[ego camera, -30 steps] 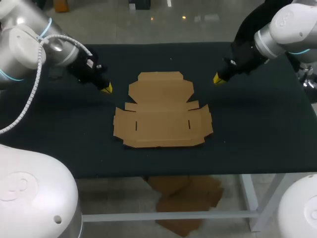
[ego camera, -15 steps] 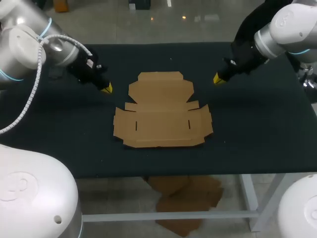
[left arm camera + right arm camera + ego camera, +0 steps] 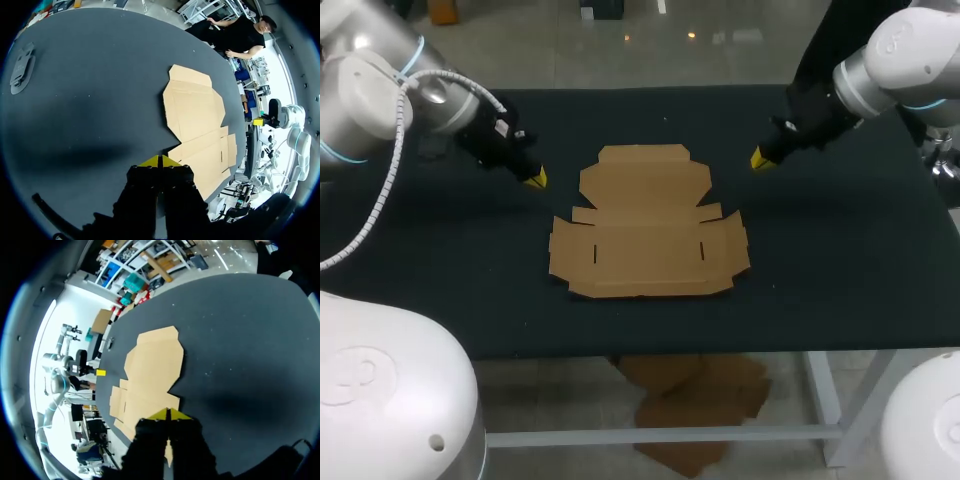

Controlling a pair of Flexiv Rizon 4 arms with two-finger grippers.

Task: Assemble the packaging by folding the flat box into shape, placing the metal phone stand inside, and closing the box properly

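Flat box (image 3: 645, 225): lying unfolded at the middle of the dark surface (image 3: 850, 260), with nothing resting on it.
Left gripper (image 3: 536, 180): hovering at the box's 10 o'clock, clear of the card, jaws pressed together and gripping nothing.
Right gripper (image 3: 758, 158): hovering at 2 o'clock, jaws likewise closed and empty.
Dark flat item (image 3: 21, 70): lying well apart from the box, near the surface's edge.
Nothing is differing from a second ago.
The narrow lid panel is pointing to 12 o'clock, and the wider slotted panel is running 9 to 3.
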